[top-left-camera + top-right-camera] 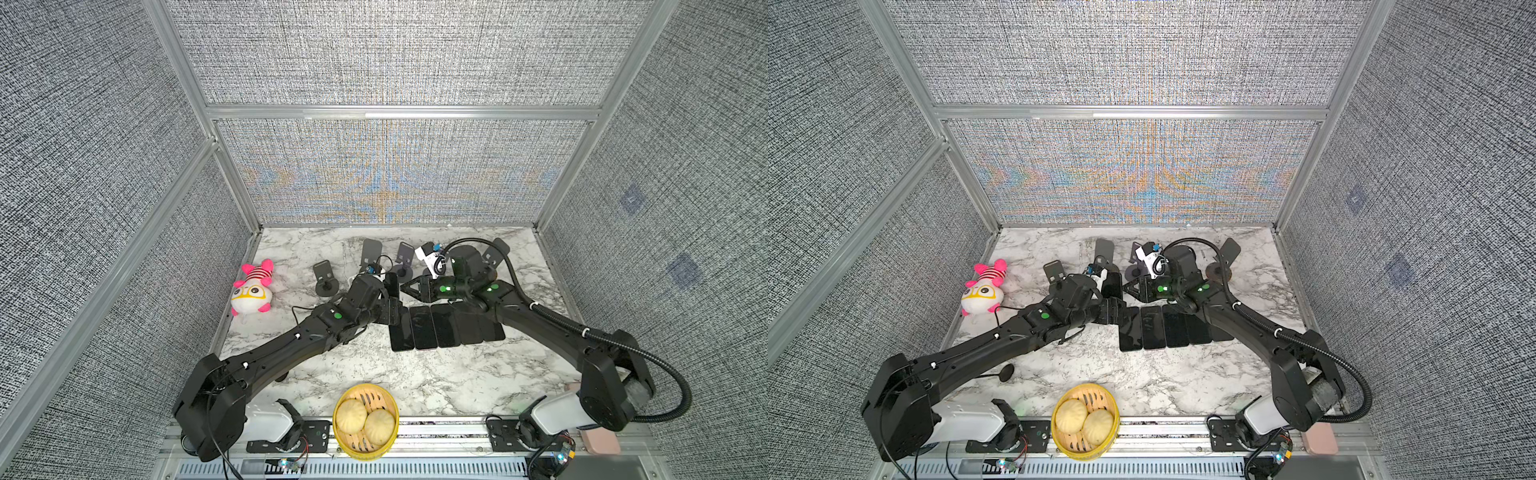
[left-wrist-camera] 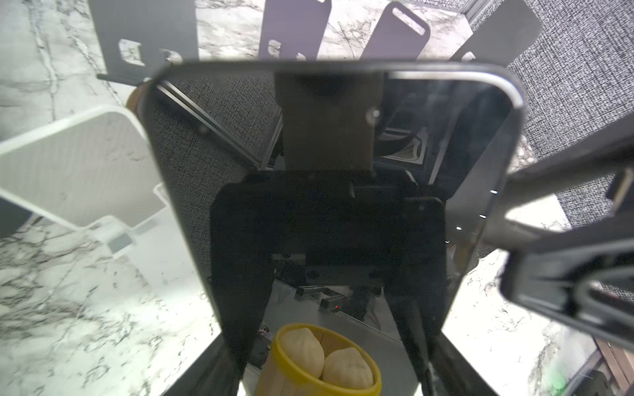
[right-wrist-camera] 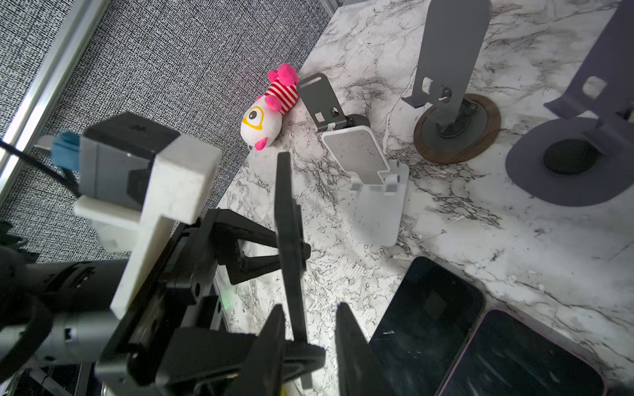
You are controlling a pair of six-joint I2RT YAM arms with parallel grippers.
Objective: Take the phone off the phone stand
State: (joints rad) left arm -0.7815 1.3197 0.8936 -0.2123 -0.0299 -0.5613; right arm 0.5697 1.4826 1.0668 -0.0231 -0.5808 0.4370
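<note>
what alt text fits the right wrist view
The left end effector grips a black phone edge-on between the open fingers of the right end effector. Behind it sit an empty white phone stand and a pink plush toy.

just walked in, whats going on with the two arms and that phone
The left gripper is clamped on a phone, holding it upright over the marble table. The right gripper sits at the same phone with its fingers apart, a gap showing on one side. The white phone stand behind is empty, and several other phones lie flat in a row nearby.
</note>
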